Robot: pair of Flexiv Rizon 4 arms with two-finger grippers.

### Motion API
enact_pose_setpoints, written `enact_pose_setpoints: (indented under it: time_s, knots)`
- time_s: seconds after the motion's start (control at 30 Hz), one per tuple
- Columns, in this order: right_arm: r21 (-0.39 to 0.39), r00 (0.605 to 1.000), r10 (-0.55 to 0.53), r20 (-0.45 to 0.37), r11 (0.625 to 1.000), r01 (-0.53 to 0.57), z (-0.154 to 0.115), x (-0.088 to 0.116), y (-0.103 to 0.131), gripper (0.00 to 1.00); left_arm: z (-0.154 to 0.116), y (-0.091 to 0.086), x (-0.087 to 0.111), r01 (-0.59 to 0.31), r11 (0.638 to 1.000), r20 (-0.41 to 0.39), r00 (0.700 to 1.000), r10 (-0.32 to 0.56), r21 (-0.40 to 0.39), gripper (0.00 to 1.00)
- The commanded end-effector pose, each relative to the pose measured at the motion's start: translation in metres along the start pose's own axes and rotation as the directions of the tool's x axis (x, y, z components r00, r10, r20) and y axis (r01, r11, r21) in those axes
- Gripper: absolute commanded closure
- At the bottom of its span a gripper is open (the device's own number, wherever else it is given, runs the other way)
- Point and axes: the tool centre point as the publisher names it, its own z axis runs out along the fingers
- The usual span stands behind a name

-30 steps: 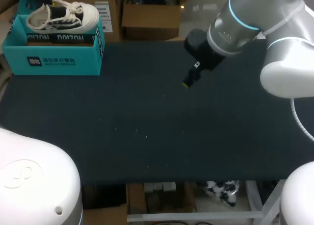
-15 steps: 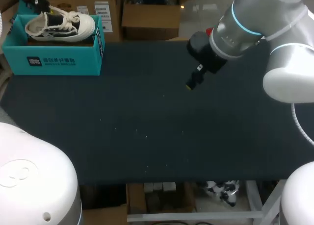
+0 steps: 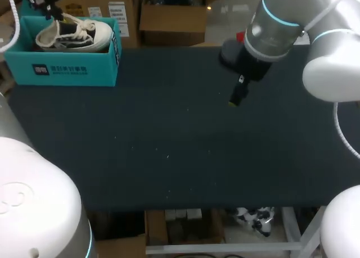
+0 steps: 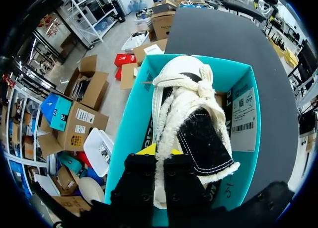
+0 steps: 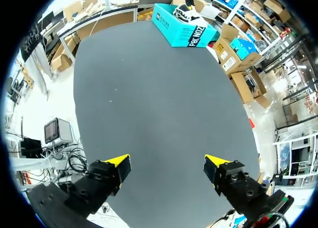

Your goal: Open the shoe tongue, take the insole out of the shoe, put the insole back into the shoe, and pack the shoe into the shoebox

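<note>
A white low-top shoe [image 3: 73, 34] with a black tongue lies in the teal shoebox [image 3: 62, 69] at the table's far left corner, toe to the right. My left gripper [image 3: 49, 10] stands over the shoe's opening, shut on its edge. In the left wrist view the shoe [image 4: 189, 104] stretches ahead of the left gripper [image 4: 159, 149] inside the shoebox [image 4: 131, 123]. My right gripper [image 3: 234, 100] hangs open above the table right of the middle, nothing between its fingers. From the right gripper [image 5: 166, 168] the shoebox [image 5: 185, 27] shows far ahead.
The black table top [image 3: 169, 151] runs from the shoebox to the front edge. The shoebox's printed side wall faces the table's middle.
My left gripper has lowered the shoe from above the shoebox down into it. My right gripper has drifted right and a little toward the front, still open.
</note>
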Motion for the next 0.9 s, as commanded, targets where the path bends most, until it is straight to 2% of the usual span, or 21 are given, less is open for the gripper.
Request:
enact_pose_setpoints:
  time_s: [0.03, 0.13, 0.37, 0.53, 0.73, 0.9]
  knots:
    - [0.029, 0.994, -0.011, -0.112, 0.999, 0.015, -0.009, -0.01, 0.004, 0.0, 0.016, -0.002, -0.007, -0.007, 1.0, -0.158, 0.987, 0.004, -0.017, 1.0]
    - [0.03, 0.993, -0.013, -0.115, 0.999, 0.017, -0.009, -0.009, 0.003, 0.0, 0.02, 0.002, 0.001, -0.019, 0.999, -0.171, 0.985, 0.014, -0.027, 1.0]
    - [0.03, 0.993, -0.013, -0.115, 0.999, 0.017, -0.009, -0.009, 0.003, 0.0, 0.007, 0.007, 0.018, -0.032, 0.999, -0.153, 0.988, 0.031, -0.007, 1.0]
    - [0.03, 0.993, -0.013, -0.115, 0.999, 0.017, -0.009, -0.009, 0.003, 0.0, 0.001, 0.01, 0.016, -0.033, 0.999, -0.15, 0.988, 0.032, -0.004, 1.0]
    - [0.03, 0.993, -0.013, -0.115, 0.999, 0.017, -0.009, -0.009, 0.003, 0.0, 0.023, 0.015, 0.014, -0.025, 0.999, -0.195, 0.981, 0.018, -0.032, 1.0]
    - [0.03, 0.993, -0.013, -0.115, 0.999, 0.017, -0.009, -0.009, 0.003, 0.0, 0.055, 0.018, 0.007, -0.007, 0.997, -0.253, 0.967, -0.015, -0.083, 1.0]
